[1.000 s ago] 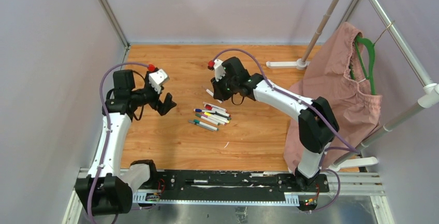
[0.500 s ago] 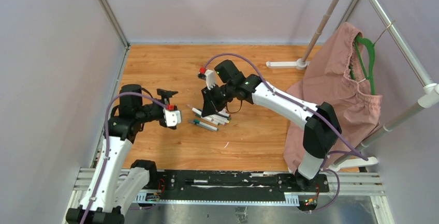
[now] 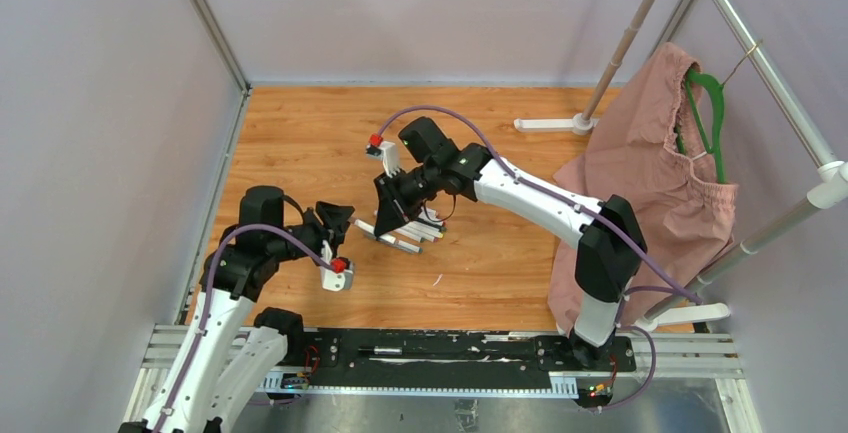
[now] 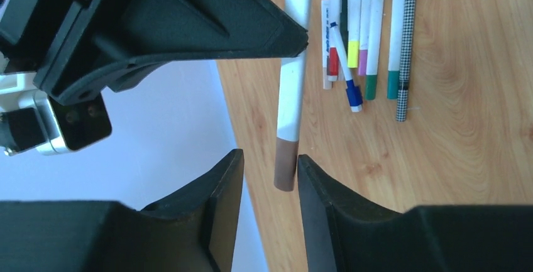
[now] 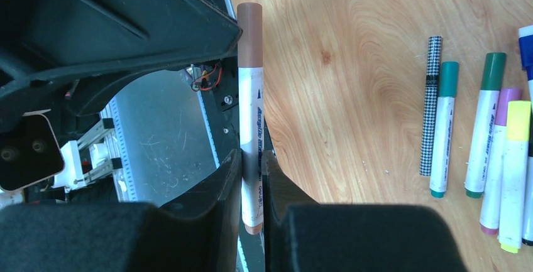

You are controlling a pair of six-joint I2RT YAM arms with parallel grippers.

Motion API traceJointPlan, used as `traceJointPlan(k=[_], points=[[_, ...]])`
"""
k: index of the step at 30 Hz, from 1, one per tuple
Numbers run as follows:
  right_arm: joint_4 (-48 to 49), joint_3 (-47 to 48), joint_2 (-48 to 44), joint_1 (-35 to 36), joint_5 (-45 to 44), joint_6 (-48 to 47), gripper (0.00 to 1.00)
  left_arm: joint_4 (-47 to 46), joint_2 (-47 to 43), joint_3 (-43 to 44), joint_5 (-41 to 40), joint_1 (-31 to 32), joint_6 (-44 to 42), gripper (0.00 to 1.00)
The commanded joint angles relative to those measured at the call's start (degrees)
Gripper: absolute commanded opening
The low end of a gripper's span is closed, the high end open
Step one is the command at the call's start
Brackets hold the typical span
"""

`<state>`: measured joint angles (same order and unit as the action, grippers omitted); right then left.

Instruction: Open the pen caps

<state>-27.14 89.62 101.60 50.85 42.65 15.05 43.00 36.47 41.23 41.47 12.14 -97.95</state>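
A white marker (image 5: 251,121) clenched in the right jaws, its brown cap (image 4: 285,165) between the left jaws — half open, gap on one side

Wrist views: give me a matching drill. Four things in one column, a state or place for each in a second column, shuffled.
1. brown cap
2. right pincer
3. left pincer
4. checkered pen

A. lying flat on the table
B. open, one finger on each side of the cap
C. shut on the white marker barrel
D. fitted on the held marker's end

Pairs: 1-D, 2-C, 3-B, 4-A
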Motion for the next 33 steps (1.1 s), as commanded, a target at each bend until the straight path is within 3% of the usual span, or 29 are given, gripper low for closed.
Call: traceJointPlan(k=[1, 12, 17, 19, 20, 22, 23, 24, 26, 28, 30, 33], points=[[-1.8, 3.1, 1.3, 0.7, 2.5, 1.9, 0.00, 1.1, -0.1, -0.6, -1.1, 1.8, -4.6, 0.38], [-1.7, 4.6, 1.9, 0.7, 4.6, 2.8, 0.00, 1.2, 3.9, 1.7, -6.9, 2.9, -5.9, 0.16], [-1.7, 3.0, 0.7, 0.3, 3.7, 2.4, 0.00, 1.1, 4.1, 1.5, -7.8, 2.9, -6.2, 0.28], [-1.6, 2.8, 0.4, 0.3, 3.9, 2.6, 0.00, 1.1, 4.1, 1.6, -7.6, 2.8, -6.2, 0.12], [-1.6, 2.8, 0.4, 0.3, 4.0, 2.8, 0.04, 1.1, 4.1, 1.8, -7.3, 2.9, -6.2, 0.01], [-1.1, 2.5, 0.3, 0.3, 2.9, 3.8, 0.41, 1.1, 4.0, 2.4, -6.4, 2.9, -5.3, 0.00], [-0.2, 2.2, 0.2, 0.4, 2.4, 4.4, 0.51, 1.1, 4.0, 2.8, -5.8, 2.9, -5.1, 0.00], [1.0, 1.7, 0.1, 0.5, 2.1, 5.2, 0.59, 1.1, 3.9, 3.3, -5.3, 2.9, -4.4, 0.00], [4.4, 0.5, -0.2, 0.6, 2.3, 7.2, 0.64, 1.1, 3.5, 4.0, -4.6, 2.9, -3.4, 0.00], [8.1, -0.9, -0.3, 0.7, 2.9, 9.3, 0.65, 1.1, 3.1, 4.5, -4.1, 2.9, -2.0, 0.00], [10.6, -1.7, -0.5, 0.9, 2.9, 10.7, 0.60, 1.1, 2.4, 4.8, -3.5, 2.9, -0.6, 0.00], [12.4, -2.4, -0.6, 0.9, 3.4, 11.9, 0.40, 1.2, 1.2, 5.0, -2.5, 2.9, 1.3, 0.00]])
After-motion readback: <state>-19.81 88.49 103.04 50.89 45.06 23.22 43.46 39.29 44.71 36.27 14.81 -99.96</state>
